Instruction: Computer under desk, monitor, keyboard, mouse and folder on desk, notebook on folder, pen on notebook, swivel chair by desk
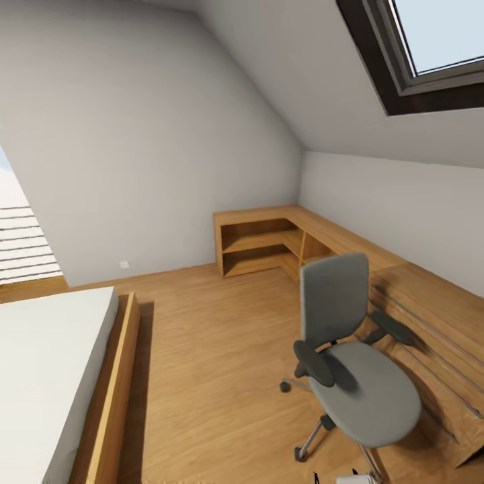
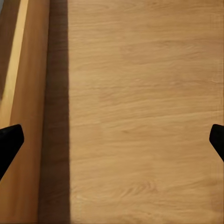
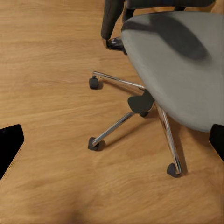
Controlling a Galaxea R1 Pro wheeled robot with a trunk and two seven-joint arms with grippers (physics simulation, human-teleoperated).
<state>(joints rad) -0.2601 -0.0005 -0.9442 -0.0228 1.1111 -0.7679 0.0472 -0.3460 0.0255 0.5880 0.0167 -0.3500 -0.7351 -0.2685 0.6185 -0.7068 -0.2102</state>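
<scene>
Plainly, the swivel chair (image 1: 356, 363) stands on the oak floor (image 1: 215, 349) at the head view's right, just beside the oak drawer unit (image 1: 430, 316) with its bar handles, its seat bare; no folder lies on it, and the table, monitor and keyboard are not to be made out.

By my judgement the chair will be heavy for one arm but easy to roll, since its chrome star base (image 3: 135, 109) rides on castors; it will tend to swing about its stem if pushed off-centre; the grey back (image 1: 335, 289) or a black armrest (image 1: 314, 363) looks the firmest place to take hold, the armrest being rounded and perhaps slippery.

The left gripper (image 2: 112, 140) hangs over bare floor beside the wooden bed frame (image 2: 21, 93), its fingers (image 2: 10, 140) spread wide at the edges of the left wrist view and holding nothing; the right gripper (image 3: 112, 144) hovers over the floor near the chair's base, fingers (image 3: 10, 142) likewise wide apart and empty.

The room is an attic bedroom; grey sloped walls (image 1: 134, 148), a skylight (image 1: 430, 47), low oak shelving (image 1: 262, 245) in the far corner, a white mattress (image 1: 47, 363) at the left; the floor is smooth and level, good for rolling.
</scene>
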